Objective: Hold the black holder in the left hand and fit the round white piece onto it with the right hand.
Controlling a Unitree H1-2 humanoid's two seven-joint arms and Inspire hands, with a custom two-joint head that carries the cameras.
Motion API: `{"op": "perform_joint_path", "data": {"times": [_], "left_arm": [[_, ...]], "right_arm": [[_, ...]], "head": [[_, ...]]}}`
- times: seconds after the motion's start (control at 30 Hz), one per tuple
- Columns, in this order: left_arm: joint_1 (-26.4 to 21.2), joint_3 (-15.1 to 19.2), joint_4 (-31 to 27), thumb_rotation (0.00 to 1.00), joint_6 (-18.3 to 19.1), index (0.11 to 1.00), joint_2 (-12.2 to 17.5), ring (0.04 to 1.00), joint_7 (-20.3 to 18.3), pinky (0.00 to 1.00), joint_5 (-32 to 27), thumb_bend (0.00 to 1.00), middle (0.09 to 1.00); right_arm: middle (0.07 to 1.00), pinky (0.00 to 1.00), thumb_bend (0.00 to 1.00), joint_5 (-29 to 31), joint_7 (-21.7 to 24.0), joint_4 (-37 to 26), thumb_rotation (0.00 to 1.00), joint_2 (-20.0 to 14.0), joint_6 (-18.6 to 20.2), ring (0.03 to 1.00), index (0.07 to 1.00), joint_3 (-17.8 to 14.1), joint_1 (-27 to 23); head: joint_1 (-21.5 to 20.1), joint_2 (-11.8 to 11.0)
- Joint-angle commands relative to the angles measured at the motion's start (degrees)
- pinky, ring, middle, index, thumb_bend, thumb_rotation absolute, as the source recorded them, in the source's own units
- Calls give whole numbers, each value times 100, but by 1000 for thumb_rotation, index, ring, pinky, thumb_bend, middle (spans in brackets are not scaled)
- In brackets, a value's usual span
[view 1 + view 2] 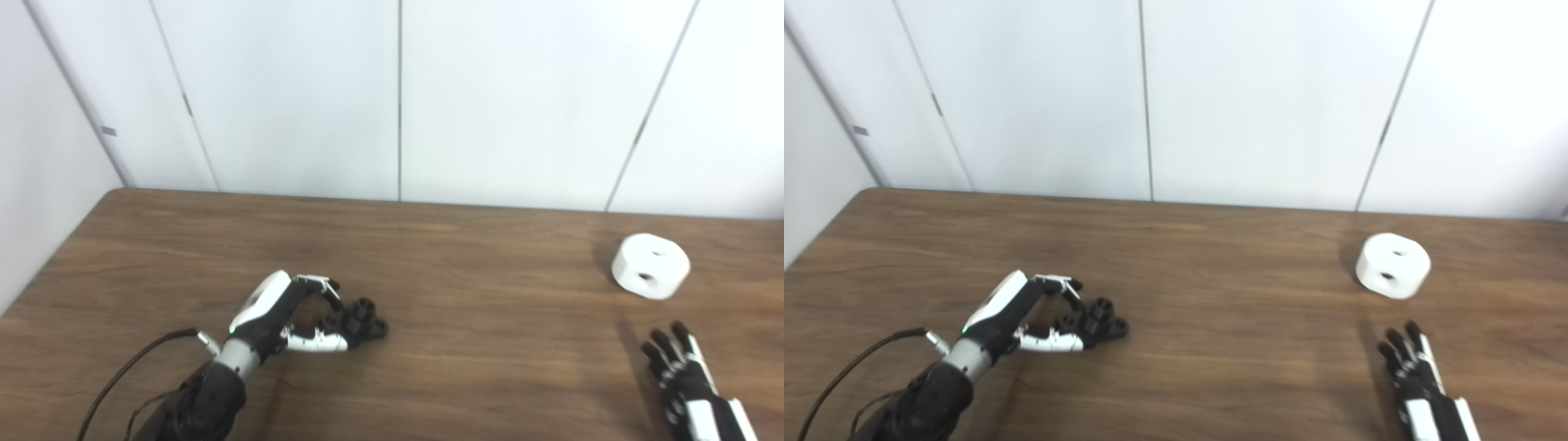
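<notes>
The black holder (360, 321) lies on the wooden table (465, 294), left of centre; it also shows in the right eye view (1097, 321). My left hand (288, 315) is at its left side. The fingers (324, 288) curl over the holder's far side and the thumb (318, 343) presses its near side, so the hand is shut on it while it rests on the table. The round white piece (650, 266), with two holes showing, sits at the far right. My right hand (680, 367) is open, fingers stretched out, a short way in front of the white piece and apart from it.
A black cable (131, 367) runs from my left wrist to the bottom edge. White wall panels (398, 98) stand behind the table's far edge. The table's left edge slants along the left wall.
</notes>
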Motion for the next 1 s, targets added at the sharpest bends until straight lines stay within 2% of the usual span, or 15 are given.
{"op": "perform_joint_path", "data": {"times": [0.0, 0.27, 0.47, 0.97], "left_arm": [[159, -158, -224, 56, 108, 486, -54, 923, -259, 885, 42, 517, 817], [560, -618, -462, 56, -200, 486, -232, 921, -248, 851, 421, 518, 820], [709, -903, -374, 57, -415, 487, -291, 924, -279, 857, 753, 519, 829], [665, -1418, -68, 56, -885, 487, -293, 926, -312, 933, 2091, 518, 825]], "right_arm": [[949, 1000, 676, -56, -120, -213, 866, 180, 24, 940, 1000, 28, -2], [945, 999, 660, -205, -280, -411, 883, 204, 158, 936, 1000, 188, 7], [946, 1000, 635, -204, -338, -493, 897, 187, 234, 946, 1000, 265, -4], [931, 1000, 630, -197, -406, -707, 912, 174, 415, 950, 1000, 325, 23]], "head": [[-74, 37], [-271, 182], [-331, 274], [-394, 416]]}}
